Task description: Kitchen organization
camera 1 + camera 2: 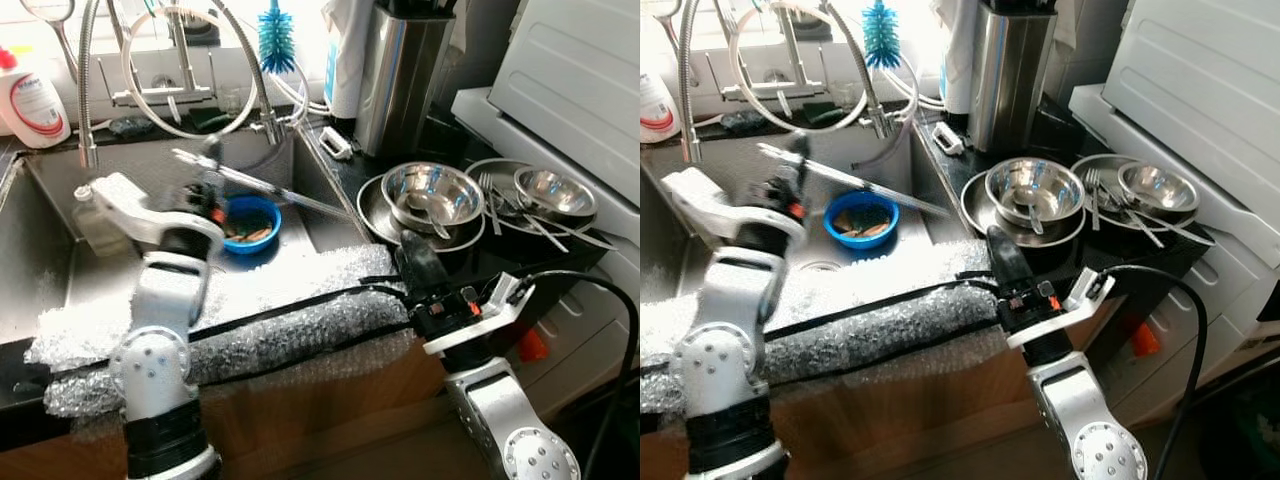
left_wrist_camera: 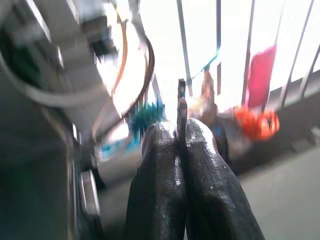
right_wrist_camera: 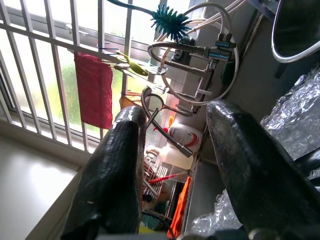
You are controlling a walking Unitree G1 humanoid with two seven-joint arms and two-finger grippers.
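Over the sink (image 1: 60,250), the left end effector (image 1: 207,190) is clenched on a long thin metal utensil (image 1: 260,186) — most likely a pair of chopsticks, though blur hides the tips. It is held by one end, with the rest slanting out above the blue bowl (image 1: 248,222) on the sink floor. In the left wrist view the fingers (image 2: 165,165) are pressed together with the thin metal edge (image 2: 181,107) pinched between them.

The utensil looks stiff, light and slick, so a grip on the thicker handle end seems wiser than on the thin tips, which could twist or slide in the pads.

The right end effector (image 1: 418,262) hovers released over the bubble-wrapped counter edge (image 1: 300,320), its fingers spread apart — just short of the steel bowls (image 1: 432,195) and forks (image 1: 498,205) stacked on the counter to the right.
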